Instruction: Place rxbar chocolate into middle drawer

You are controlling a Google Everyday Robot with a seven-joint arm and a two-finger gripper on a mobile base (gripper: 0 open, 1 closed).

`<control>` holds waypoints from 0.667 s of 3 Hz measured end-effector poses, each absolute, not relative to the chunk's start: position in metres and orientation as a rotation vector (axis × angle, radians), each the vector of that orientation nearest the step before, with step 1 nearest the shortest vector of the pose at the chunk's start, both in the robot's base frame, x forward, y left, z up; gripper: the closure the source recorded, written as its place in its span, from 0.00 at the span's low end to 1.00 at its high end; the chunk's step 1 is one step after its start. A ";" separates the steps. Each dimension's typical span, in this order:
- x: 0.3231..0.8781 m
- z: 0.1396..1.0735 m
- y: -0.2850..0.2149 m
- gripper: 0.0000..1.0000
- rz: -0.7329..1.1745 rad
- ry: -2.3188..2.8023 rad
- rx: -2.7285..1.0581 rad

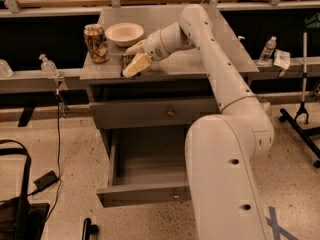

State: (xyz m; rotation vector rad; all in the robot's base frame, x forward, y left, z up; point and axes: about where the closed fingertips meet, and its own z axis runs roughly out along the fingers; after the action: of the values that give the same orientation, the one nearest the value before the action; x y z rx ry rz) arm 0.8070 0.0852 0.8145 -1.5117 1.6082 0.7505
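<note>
The white arm [222,84] rises from the lower right, bends at a high elbow and reaches back toward the left. Its gripper [134,59] angles down and left, low over the front left part of the worktop [105,70].

The tool [131,64] hangs low at the surface's [175,67] front edge, with the can [96,42] and bowl [124,34] close behind. Below, the middle drawer [140,194] stands open, its floor free.
</note>
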 end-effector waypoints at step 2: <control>0.807 0.818 0.085 1.00 0.751 1.607 -1.512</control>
State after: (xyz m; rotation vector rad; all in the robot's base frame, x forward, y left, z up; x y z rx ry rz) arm 0.8068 0.0855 0.8183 -1.5122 1.6075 0.7507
